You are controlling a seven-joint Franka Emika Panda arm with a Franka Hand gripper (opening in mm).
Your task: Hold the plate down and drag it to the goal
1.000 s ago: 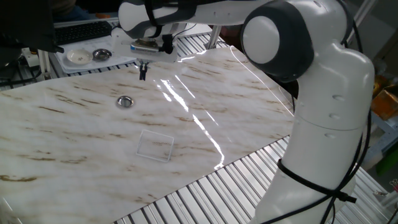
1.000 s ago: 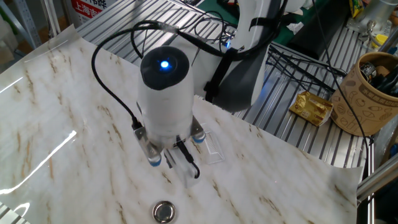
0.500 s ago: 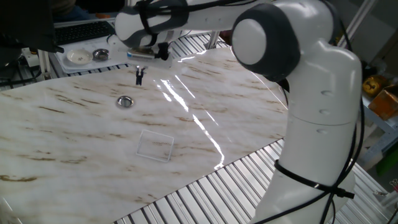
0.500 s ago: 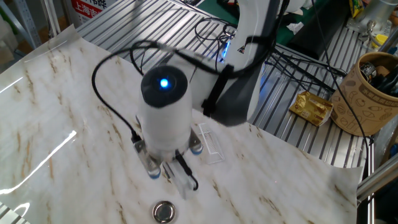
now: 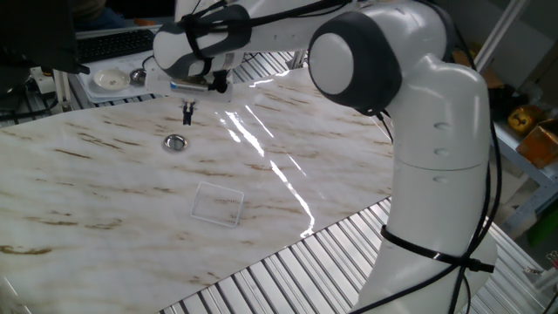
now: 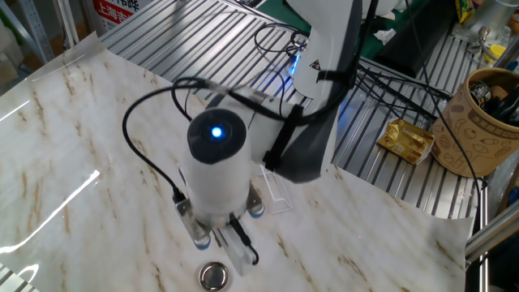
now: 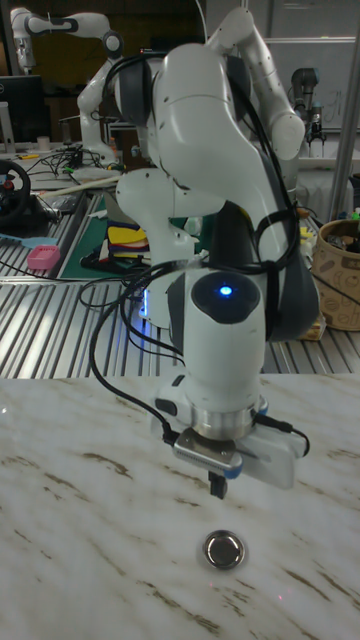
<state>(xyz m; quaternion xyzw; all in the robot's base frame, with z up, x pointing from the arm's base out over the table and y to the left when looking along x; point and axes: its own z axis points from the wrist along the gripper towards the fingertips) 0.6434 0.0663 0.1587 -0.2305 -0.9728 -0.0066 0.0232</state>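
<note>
Hovering pincer [image 5: 187, 113], one plate [image 5: 175, 143], one goal [image 5: 218, 205].

- a red sign [image 6: 118, 10] stands at the top edge of the other fixed view, about eleven o'clock from the robot's wrist; it bears white characters, cut off by the frame and too small to read
- no other text, label, brand or number can be read in any of the views
</note>
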